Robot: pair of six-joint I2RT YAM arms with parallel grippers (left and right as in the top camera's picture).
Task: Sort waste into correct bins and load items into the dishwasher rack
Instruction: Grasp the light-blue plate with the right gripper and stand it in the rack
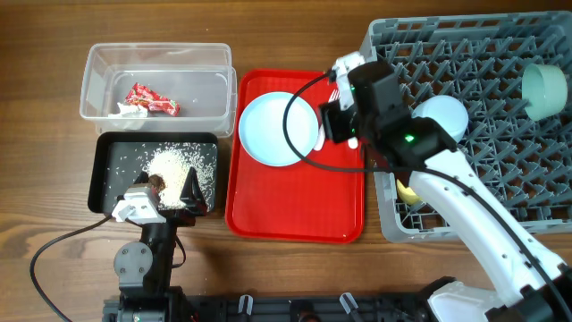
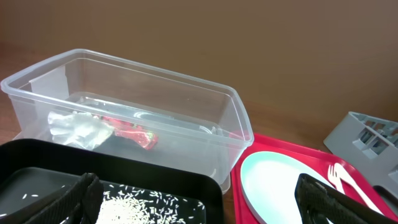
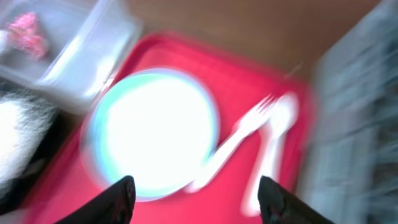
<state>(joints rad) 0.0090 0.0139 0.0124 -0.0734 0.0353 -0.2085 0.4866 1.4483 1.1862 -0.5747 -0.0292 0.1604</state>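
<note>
The clear tub (image 1: 156, 63) holds the red wrapper (image 1: 150, 100) and the white napkin (image 1: 130, 111); both also show in the left wrist view, the wrapper (image 2: 134, 132) next to the napkin (image 2: 78, 127). The black tray (image 1: 105, 170) holds rice (image 1: 183, 165) and a brown lump (image 1: 156, 182). My left gripper (image 1: 172, 190) is open and empty, high over the tray's near edge (image 2: 199, 208). The pale blue plate (image 1: 273, 130) lies on the red serving tray (image 1: 295, 215). My right gripper (image 1: 340, 98) is open and empty (image 3: 202, 199) above the white fork (image 3: 239, 134) and spoon (image 3: 273, 149). The right wrist view is blurred.
The grey rack (image 1: 500, 179) fills the right side. It holds a mint green bowl (image 1: 543, 89), a pale blue bowl (image 1: 442, 116) and a yellow cup (image 1: 408, 192) at its near left corner. My right arm crosses over the rack's left edge.
</note>
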